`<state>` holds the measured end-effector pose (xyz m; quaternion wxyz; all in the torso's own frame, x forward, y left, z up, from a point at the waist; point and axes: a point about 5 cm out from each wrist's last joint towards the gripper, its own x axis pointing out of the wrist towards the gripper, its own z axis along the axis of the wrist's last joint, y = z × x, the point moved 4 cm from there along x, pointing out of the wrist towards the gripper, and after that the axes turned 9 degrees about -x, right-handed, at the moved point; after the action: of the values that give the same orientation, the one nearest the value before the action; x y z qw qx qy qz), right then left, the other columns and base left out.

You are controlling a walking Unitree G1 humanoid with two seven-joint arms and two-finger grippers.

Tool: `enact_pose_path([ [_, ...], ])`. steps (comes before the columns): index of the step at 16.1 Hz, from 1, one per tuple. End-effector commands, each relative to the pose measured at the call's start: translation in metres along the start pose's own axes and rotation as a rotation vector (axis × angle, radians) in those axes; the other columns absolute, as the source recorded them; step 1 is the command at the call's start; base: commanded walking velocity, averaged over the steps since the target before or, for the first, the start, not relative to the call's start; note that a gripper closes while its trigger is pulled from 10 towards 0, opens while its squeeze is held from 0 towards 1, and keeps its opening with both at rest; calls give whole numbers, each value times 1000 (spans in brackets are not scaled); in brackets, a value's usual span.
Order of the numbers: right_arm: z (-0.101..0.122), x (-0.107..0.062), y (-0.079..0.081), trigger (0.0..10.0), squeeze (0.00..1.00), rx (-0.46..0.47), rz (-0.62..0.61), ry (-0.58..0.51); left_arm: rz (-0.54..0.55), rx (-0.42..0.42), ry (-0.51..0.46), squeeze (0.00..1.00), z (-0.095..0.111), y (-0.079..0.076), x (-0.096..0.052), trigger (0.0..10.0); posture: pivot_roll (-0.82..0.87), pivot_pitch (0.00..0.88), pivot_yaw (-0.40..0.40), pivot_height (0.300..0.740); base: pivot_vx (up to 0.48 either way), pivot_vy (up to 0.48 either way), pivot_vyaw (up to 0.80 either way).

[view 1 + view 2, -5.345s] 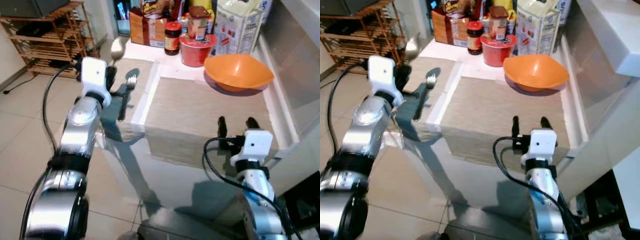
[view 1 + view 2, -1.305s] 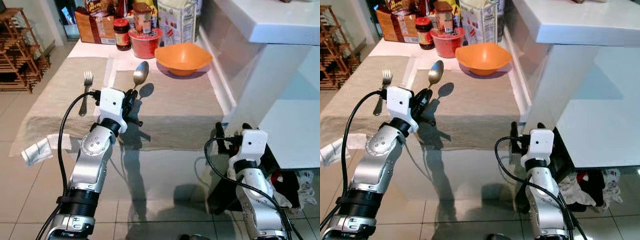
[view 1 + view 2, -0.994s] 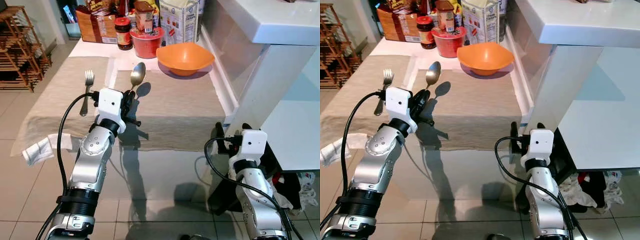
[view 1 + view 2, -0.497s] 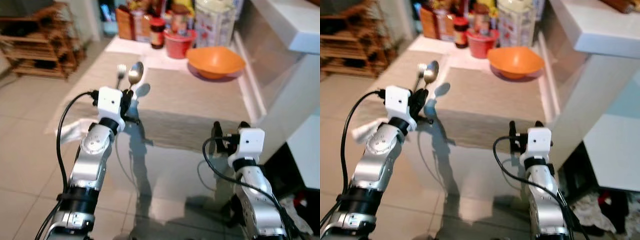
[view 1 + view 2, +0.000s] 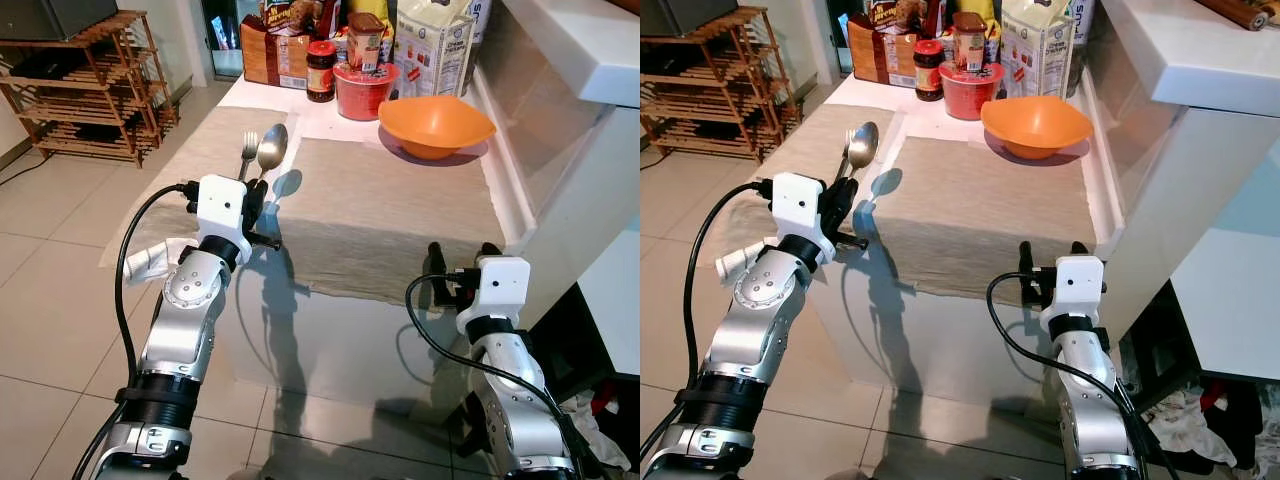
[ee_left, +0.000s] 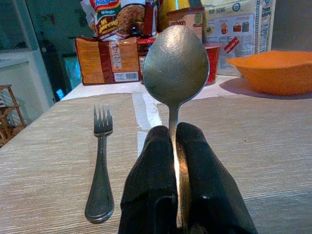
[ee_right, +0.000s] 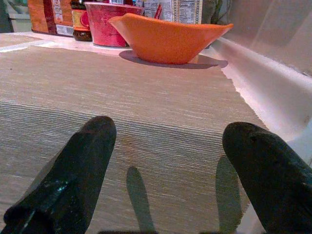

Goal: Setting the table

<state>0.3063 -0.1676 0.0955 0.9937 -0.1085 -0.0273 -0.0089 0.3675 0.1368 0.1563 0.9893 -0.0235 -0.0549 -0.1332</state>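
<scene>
1. Since the frame half a second ago, the camera has swung and steadied, so the blurred scene now reads sharp; the left gripper (image 5: 256, 203) keeps the spoon (image 5: 271, 150) raised near the table's front edge, much as before.
2. Its two black fingers (image 6: 158, 180) are pressed together on the spoon's handle, and the bowl of the spoon stands upright above the fingertips.
3. Beyond that gripper and to its left, a fork (image 6: 100, 165) lies flat on the left beige placemat (image 6: 44, 161), tines pointing away from it.
4. Ahead of the spoon and off to the right, an orange bowl (image 5: 436, 124) sits at the far end of the right placemat (image 5: 390, 215).
5. Past the bowl stand a red tub (image 5: 362, 90), a dark jar (image 5: 321, 72), a milk carton (image 5: 432, 48) and snack packets (image 5: 273, 55).
6. The right gripper (image 5: 461, 262) hovers at the near edge of the right placemat, its fingers (image 7: 73, 168) spread wide apart with nothing between them.
7. A crumpled white cloth (image 5: 152, 258) hangs at the table's left front corner, beside the left arm.
</scene>
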Motion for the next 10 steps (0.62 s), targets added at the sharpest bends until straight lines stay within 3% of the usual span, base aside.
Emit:
enact_pose_path([
  [1,-3,0,-3,10000,0,5,-7,9,11,2,-7,0,3,3,2,10000,47,0,4,740,0,0,0],
  [10,-5,-1,-4,10000,0,-6,-2,15,-8,15,-12,0,4,1,4,10000,41,0,6,740,0,0,0],
])
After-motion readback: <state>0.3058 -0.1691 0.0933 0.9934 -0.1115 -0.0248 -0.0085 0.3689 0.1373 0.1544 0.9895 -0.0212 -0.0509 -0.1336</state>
